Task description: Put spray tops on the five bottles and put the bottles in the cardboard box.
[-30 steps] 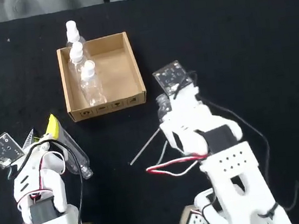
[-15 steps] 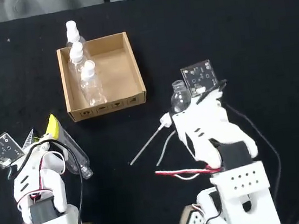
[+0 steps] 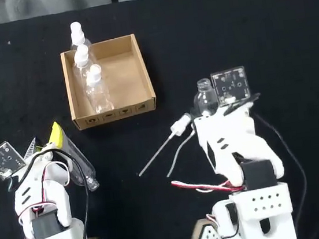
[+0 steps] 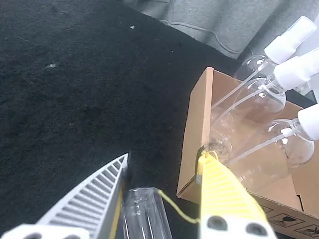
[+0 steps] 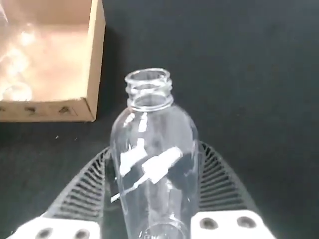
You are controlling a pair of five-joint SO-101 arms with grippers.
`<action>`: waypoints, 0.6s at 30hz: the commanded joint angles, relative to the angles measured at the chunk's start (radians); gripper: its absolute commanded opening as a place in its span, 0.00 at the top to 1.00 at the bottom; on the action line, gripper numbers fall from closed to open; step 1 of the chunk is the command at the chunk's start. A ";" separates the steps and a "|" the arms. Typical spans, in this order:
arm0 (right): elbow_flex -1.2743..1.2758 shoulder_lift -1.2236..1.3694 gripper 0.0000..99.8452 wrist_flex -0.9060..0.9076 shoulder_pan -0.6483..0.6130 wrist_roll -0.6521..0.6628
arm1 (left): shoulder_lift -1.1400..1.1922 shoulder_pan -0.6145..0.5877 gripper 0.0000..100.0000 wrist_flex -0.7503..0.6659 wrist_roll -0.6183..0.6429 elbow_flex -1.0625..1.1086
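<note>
The cardboard box (image 3: 134, 79) holds three clear bottles with white spray tops (image 3: 95, 81) along one side; these bottles (image 4: 269, 99) also appear in the left wrist view. My right gripper (image 3: 205, 114) is shut on an uncapped clear bottle (image 3: 205, 97), held upright to the right of the box. That bottle (image 5: 152, 144) sits between the ribbed fingers (image 5: 219, 179). A loose spray top (image 3: 180, 125) with its long tube lies on the table beside it. My left gripper (image 3: 44, 140) is half open around another clear bottle (image 3: 80, 164), which shows low between the fingers as the bottle (image 4: 142, 214).
A black cloth (image 3: 266, 36) covers the table. Red and white cables (image 3: 191, 185) trail from the right arm near the spray top's tube. Grey fabric (image 4: 209, 20) lies beyond the table's far edge.
The right arm has swung to the right with its bottle, away from the box. The spray top and tube on the table have come into fuller sight. The left arm has kept still.
</note>
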 commanded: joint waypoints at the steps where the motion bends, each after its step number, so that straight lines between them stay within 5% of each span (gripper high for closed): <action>1: 0.021 -0.042 0.92 -0.072 0.028 -0.014 | -0.008 -0.004 0.79 0.002 -0.008 0.024; 18: 0.139 -0.303 0.92 -0.092 0.052 -0.014 | -0.005 -0.001 0.79 0.002 -0.008 0.024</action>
